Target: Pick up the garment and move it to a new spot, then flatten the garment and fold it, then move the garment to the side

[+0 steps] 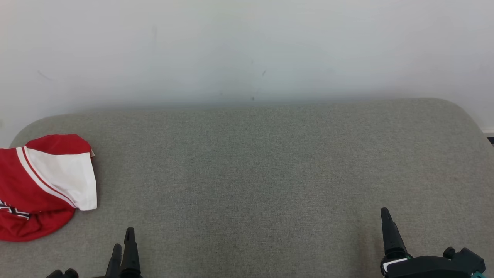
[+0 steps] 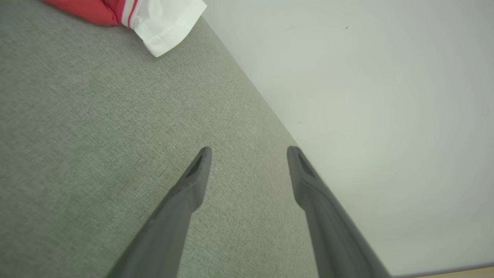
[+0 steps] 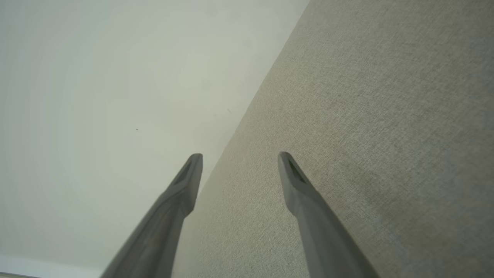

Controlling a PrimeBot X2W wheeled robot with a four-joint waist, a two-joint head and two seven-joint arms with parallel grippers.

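Observation:
The garment (image 1: 42,185), red with a white sleeve and a red-white stripe, lies bunched at the far left of the grey upholstered surface (image 1: 251,173); its white sleeve and a red edge show in the top left corner of the left wrist view (image 2: 166,23). My left gripper (image 1: 123,241) sits low at the near edge, right of the garment and apart from it, open with nothing between its fingers (image 2: 249,150). My right gripper (image 3: 239,156) is open and empty over bare fabric; one finger (image 1: 389,229) rises at the lower right of the head view.
A pale wall (image 1: 247,46) stands right behind the grey surface's far edge. The surface rounds off at its far left and far right corners. A wide stretch of bare grey fabric lies between the garment and my right gripper.

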